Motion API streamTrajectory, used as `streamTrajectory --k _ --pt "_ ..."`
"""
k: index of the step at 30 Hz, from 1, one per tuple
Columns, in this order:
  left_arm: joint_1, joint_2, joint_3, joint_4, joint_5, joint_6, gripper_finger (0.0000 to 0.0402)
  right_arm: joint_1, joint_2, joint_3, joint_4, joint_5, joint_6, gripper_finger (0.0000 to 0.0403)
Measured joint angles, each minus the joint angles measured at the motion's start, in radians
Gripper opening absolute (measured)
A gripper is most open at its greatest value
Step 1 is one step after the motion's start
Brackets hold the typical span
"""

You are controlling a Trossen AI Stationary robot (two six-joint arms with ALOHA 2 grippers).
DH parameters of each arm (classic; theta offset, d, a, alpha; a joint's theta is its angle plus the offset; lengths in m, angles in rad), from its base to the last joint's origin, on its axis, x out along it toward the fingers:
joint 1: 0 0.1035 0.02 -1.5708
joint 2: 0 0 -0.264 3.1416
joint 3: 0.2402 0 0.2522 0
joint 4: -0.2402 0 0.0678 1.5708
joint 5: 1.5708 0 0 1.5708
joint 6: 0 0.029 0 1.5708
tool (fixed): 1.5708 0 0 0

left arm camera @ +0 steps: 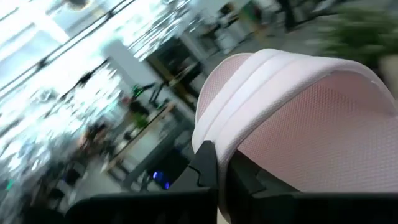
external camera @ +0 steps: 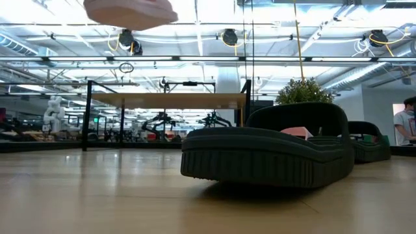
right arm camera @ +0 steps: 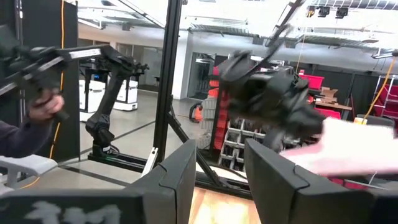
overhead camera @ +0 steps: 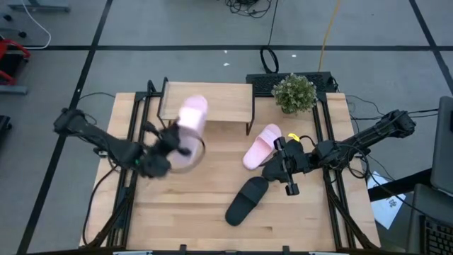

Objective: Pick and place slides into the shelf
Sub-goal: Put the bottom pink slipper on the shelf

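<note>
My left gripper [overhead camera: 175, 146] is shut on a pale pink slide [overhead camera: 191, 127], held in the air at the front edge of the shelf [overhead camera: 226, 92]. The low view shows that slide [external camera: 130, 12] high above the table. A second pink slide [overhead camera: 261, 146] lies on the table near the shelf's right legs. One black slide [overhead camera: 246, 200] rests sole down nearer the table's front. Another black slide [external camera: 369, 146] shows only in the low view, behind the first. My right gripper [overhead camera: 272, 170] hovers open beside the second pink slide, fingers [right arm camera: 180, 168] level and pointing left. My left gripper holds the pale pink slide by one long side edge [left arm camera: 214, 134], and a dark finger [left arm camera: 206, 167] lies against the pale rim. The second finger shows on the other side of that edge. The slide is lifted clear of table and shelf, stretching away from the fingers toward the shelf.
A potted plant [overhead camera: 294, 92] stands at the table's far right corner beside the shelf. Black frame rails [overhead camera: 327, 142] run along both sides of the table. Bare wood lies at the front left [overhead camera: 170, 212]. A person's hand [right arm camera: 46, 106] shows beyond the table.
</note>
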Motion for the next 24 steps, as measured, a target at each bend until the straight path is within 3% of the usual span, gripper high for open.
streamTrajectory --k 5,12,18,24 --pt "0.195 -0.145 0.0 0.032 0.084 0.096 0.0 0.0 0.0 0.0 0.003 0.0 0.0 0.0128" --pt "0.445 -0.202 0.0 -0.113 0.454 0.086 0.0 0.0 0.0 0.0 0.004 0.001 -0.002 0.0128" --pt "0.609 -0.173 0.0 -0.23 0.527 0.018 0.0 0.0 0.0 0.0 -0.001 0.086 -0.006 0.0128" --pt "0.719 -0.106 0.0 -0.198 0.648 0.023 0.0 0.0 0.0 0.0 -0.009 0.127 -0.025 0.0128"
